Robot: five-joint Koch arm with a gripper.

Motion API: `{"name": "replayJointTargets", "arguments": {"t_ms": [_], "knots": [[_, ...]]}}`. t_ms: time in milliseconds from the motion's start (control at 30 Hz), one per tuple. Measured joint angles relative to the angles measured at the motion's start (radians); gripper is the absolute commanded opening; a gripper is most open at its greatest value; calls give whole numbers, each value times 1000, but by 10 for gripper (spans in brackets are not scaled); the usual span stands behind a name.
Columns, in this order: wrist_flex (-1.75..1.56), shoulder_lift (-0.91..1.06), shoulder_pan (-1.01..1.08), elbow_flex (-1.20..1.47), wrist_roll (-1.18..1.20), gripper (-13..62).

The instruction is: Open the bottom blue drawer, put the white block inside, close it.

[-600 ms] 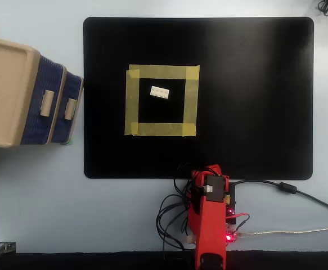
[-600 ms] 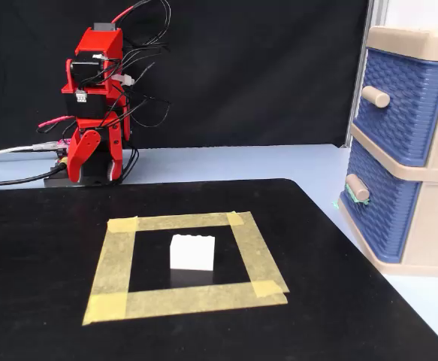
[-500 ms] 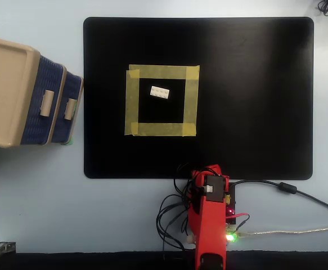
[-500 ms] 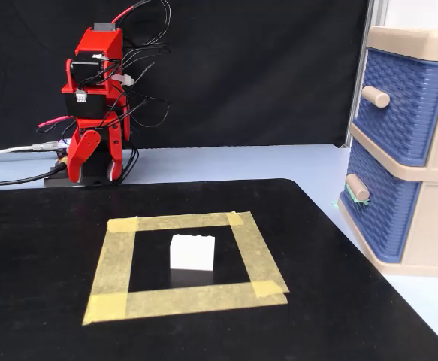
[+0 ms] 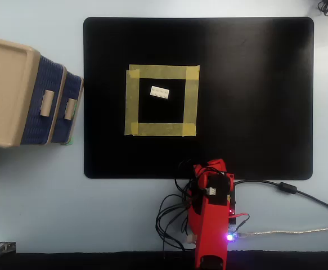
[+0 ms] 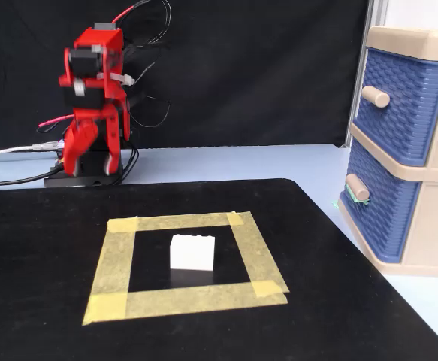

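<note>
The white block [image 5: 160, 92] [image 6: 192, 252] lies on the black mat inside a square of yellow tape. The bottom blue drawer [image 6: 384, 218] with its beige handle [image 6: 357, 186] is the lowest drawer of the beige cabinet and looks shut; in the overhead view it [image 5: 73, 109] is at the left. The red arm is folded at its base, off the mat's edge. My gripper [image 6: 91, 162] [image 5: 211, 167] hangs down there, far from the block and the drawer. It holds nothing, and I cannot make out how its jaws stand.
The upper blue drawer [image 6: 403, 94] is shut. The beige cabinet [image 5: 6, 93] stands off the mat's left edge in the overhead view. The yellow tape square [image 5: 161, 130] lies on the black mat [image 5: 254, 101]. Cables [image 5: 172, 216] trail around the arm's base.
</note>
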Motion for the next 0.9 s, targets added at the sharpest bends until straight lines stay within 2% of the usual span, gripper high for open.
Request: {"name": "replayJointTargets", "arguments": {"t_ms": [67,133,233,333,433,467,600,733,900], "knots": [[-12,0,-8,-241,-12,339],[3,-3,-66,-313,-40,338],[-117,-3,-268,-330,-236,338],[-416,-69,-581,-236,-690,339],[-795,-239,-831,-138,-1127,339],[-1017,-330,-911,-110,-1324,339],[-1623,-614,-971,-95,-1664,339],[-2128,-873,-989,-95,-1741,339],[-2462,-1129,-1043,-207,-1750,339]]}}
